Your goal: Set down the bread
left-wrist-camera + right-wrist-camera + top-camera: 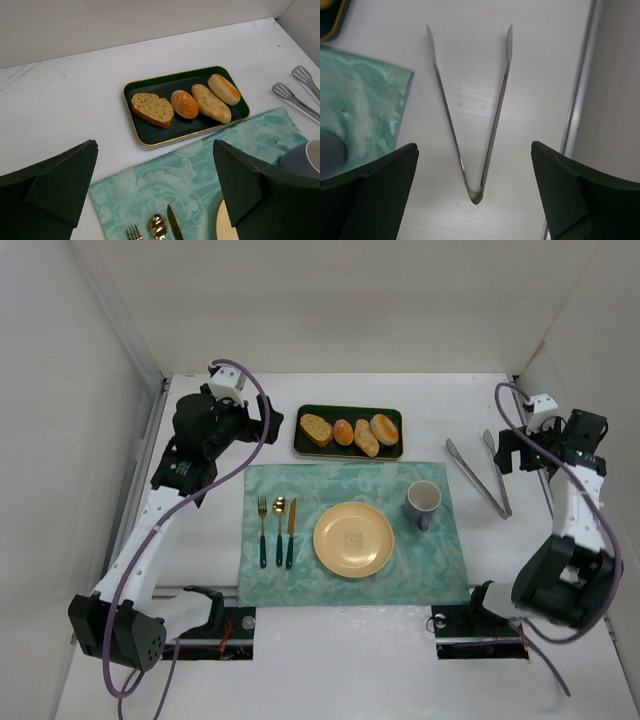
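Observation:
The bread (316,429), a flat toasted slice, lies at the left end of a dark green tray (350,451) at the back of the table. It also shows in the left wrist view (152,109). My left gripper (257,424) is open and empty, held above the table left of the tray; in its own view (155,185) the jaws stand wide over the placemat's far left corner. My right gripper (512,451) is open and empty over the metal tongs (480,476); in its view (475,190) the jaws straddle the tongs' hinge end (476,196) without touching.
The tray also holds a round orange bun (184,104), a pale roll (211,103) and another bun (224,89). A teal placemat (300,485) carries a yellow plate (353,539), a blue-grey mug (422,502), a fork (263,530), a spoon (279,528) and a knife (291,530).

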Robot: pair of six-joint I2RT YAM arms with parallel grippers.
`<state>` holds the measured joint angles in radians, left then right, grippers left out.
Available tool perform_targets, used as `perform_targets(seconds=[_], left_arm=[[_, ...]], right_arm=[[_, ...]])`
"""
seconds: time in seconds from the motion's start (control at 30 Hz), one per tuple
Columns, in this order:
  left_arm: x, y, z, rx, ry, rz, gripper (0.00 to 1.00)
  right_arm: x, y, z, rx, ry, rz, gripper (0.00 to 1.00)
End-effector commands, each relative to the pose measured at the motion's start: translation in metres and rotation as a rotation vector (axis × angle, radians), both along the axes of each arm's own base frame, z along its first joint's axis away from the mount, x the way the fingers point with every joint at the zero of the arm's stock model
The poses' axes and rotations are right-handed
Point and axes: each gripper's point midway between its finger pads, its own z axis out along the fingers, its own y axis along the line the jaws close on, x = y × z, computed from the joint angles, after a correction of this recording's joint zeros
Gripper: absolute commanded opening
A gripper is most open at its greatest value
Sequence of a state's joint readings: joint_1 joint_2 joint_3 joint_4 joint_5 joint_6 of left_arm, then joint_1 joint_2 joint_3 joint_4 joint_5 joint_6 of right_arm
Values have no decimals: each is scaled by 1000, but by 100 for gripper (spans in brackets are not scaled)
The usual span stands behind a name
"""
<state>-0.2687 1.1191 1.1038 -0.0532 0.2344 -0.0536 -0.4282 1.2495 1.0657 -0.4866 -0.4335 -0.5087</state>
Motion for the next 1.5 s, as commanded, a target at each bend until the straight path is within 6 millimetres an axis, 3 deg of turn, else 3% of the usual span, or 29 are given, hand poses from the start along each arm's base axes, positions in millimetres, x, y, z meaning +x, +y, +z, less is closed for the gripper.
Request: perform_targets(seconds=[0.0,0.07,0.37,0.47,0.67,0.9,1.47], left_arm=[[-9,-4,22,-22,-65,-35,100],[-10,-5,25,-30,-61,-34,100],[-15,-5,36,-39,-89,-44,100],[-16,-7,36,-41,-88,-55,100],[-17,-6,34,-39,-79,-55,100],[-15,-8,35,-40,-79,-64,100],[-9,-10,25,-33,-52,-64,100]], right_arm=[[3,13,-20,129,70,245,100],[2,18,-30,135,96,316,100],[1,5,-72,44,171,386,100],[11,-6,-73,-10,152,374,100],[17,-21,-98,-62,210,400,100],[21,-27,-103,-43,266,400,100],[-8,-18,-133,25,420,443,97]])
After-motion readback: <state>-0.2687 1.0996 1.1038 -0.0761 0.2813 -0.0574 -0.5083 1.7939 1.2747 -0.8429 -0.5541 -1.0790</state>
